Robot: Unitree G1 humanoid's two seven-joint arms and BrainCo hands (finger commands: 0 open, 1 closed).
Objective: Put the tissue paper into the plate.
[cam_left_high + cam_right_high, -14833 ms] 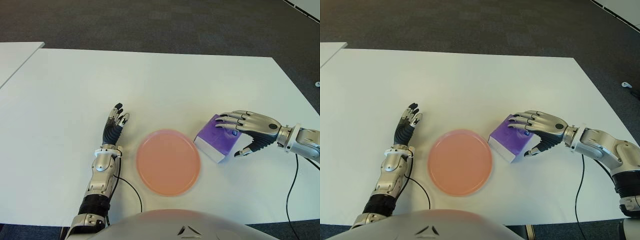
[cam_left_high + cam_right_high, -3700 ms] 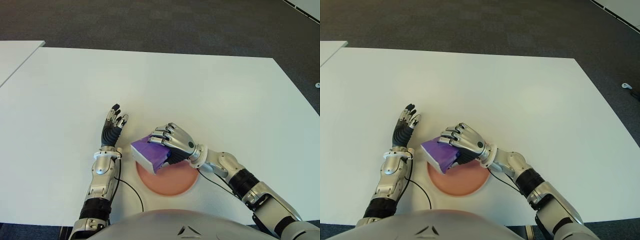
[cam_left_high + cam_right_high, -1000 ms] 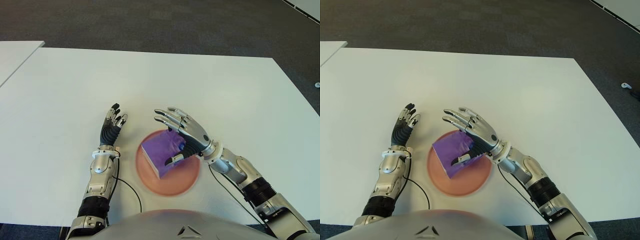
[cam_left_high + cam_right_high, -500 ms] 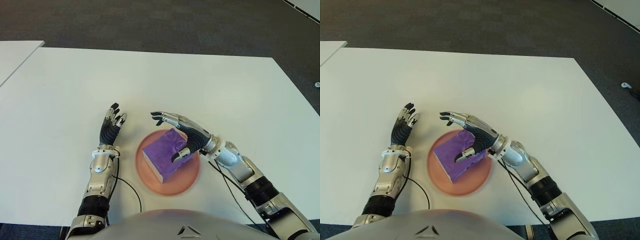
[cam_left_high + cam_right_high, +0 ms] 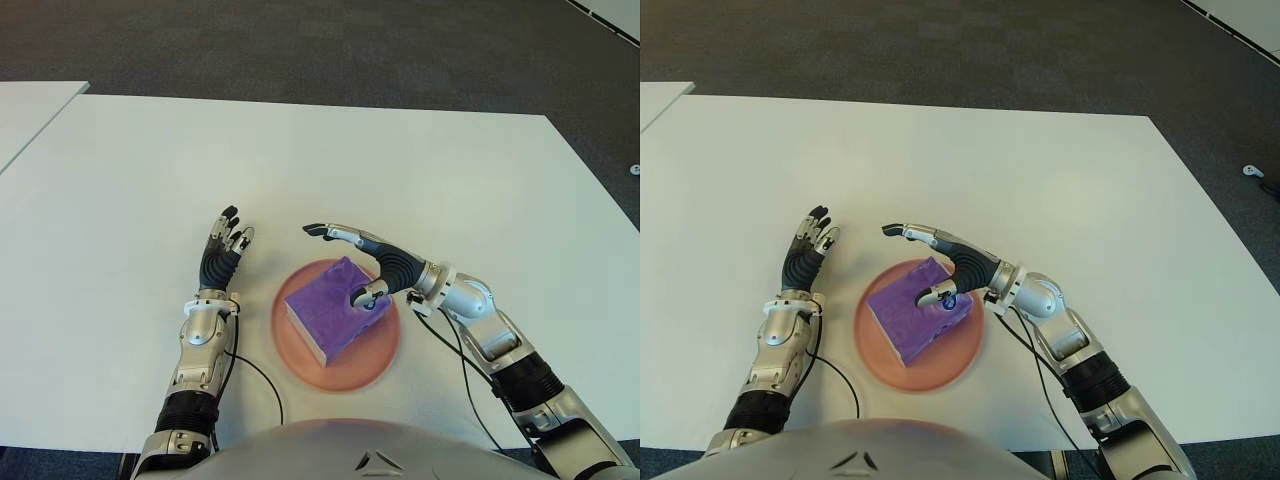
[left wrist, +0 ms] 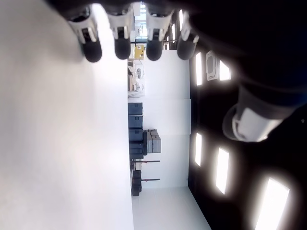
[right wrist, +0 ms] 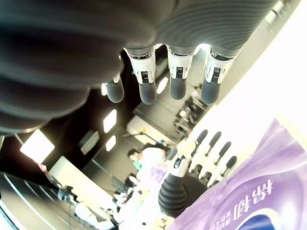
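Note:
The purple tissue pack point(image 5: 330, 312) lies flat on the pink plate point(image 5: 383, 345), near the table's front edge. My right hand point(image 5: 340, 262) hovers open at the pack's right and far side, fingers stretched out over the plate's far rim. Its thumb tip shows over the pack's right corner; I cannot tell whether it touches. The right wrist view shows the straight fingers point(image 7: 177, 81) and the pack point(image 7: 249, 201) beneath them. My left hand point(image 5: 222, 255) stays idle on the left of the plate with fingers point(image 6: 120, 43) extended, holding nothing.
The white table point(image 5: 450, 180) stretches wide behind and to both sides of the plate. A second white table point(image 5: 30, 110) shows at the far left. Black cables point(image 5: 455, 345) trail from both forearms near the front edge. Dark carpet lies beyond.
My right hand has let go of the pack, spread its fingers and drawn back to the right. The pack has settled flat on the plate. The left hand has not moved.

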